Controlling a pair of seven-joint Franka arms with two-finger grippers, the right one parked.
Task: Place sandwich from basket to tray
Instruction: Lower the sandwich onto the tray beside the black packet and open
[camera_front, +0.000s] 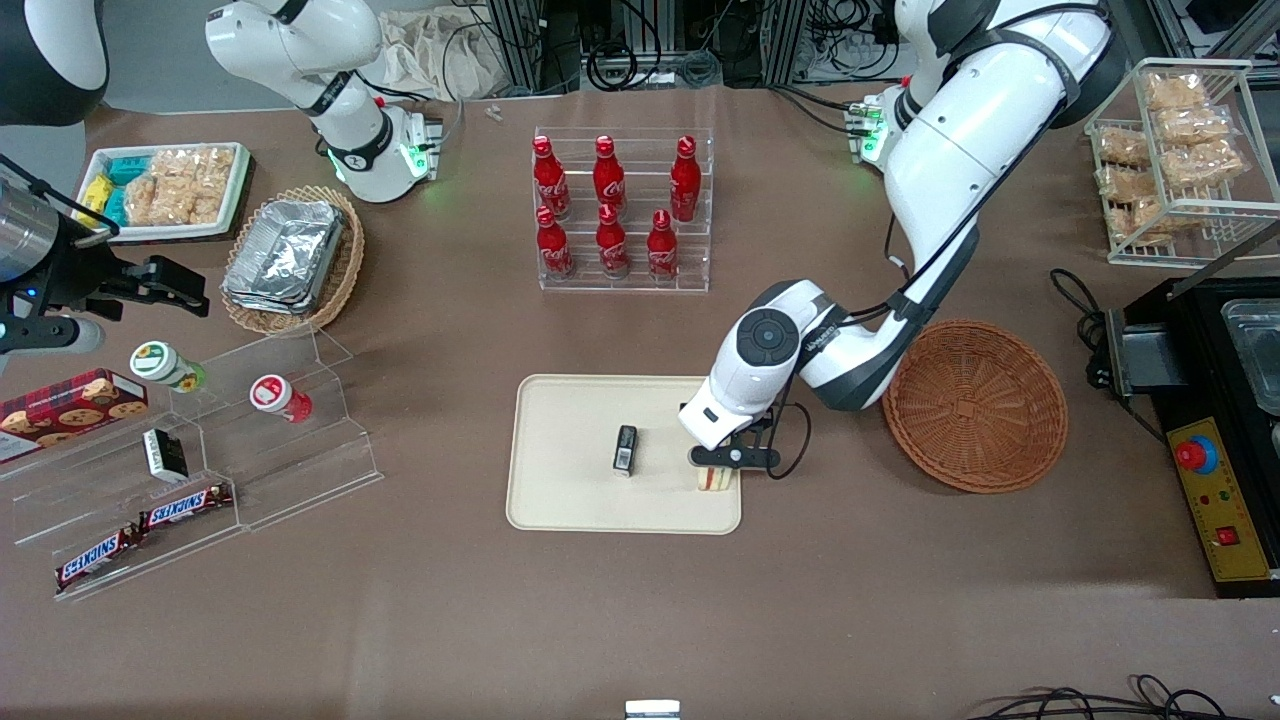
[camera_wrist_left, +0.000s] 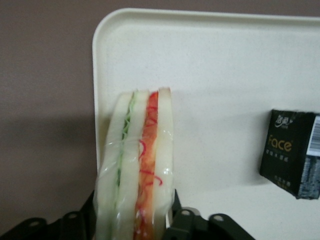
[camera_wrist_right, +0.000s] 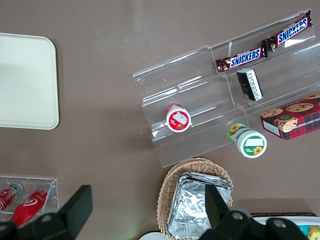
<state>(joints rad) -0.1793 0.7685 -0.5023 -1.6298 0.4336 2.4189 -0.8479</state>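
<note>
Brown tabletop: gripper (camera_front: 722, 470) jaws clamp sandwich (camera_wrist_left: 137, 165) seemingly on tray (camera_front: 570, 500); basket (camera_front: 975, 405) empty.

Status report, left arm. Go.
Gripper shut on sandwich, low over tray corner. Basket empty. Small black packet on tray beside it, apart, not blocking.

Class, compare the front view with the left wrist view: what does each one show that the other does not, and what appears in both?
Only the front view shows the empty round basket, the red bottles in their clear rack and the working arm above the tray.

Only the left wrist view shows the sandwich's layers close up, green and red filling between white bread under clear wrap, with the hand shut on it, and the word "face" on the black packet.

Both show the sandwich, the cream tray under it, the black packet and the hand.
</note>
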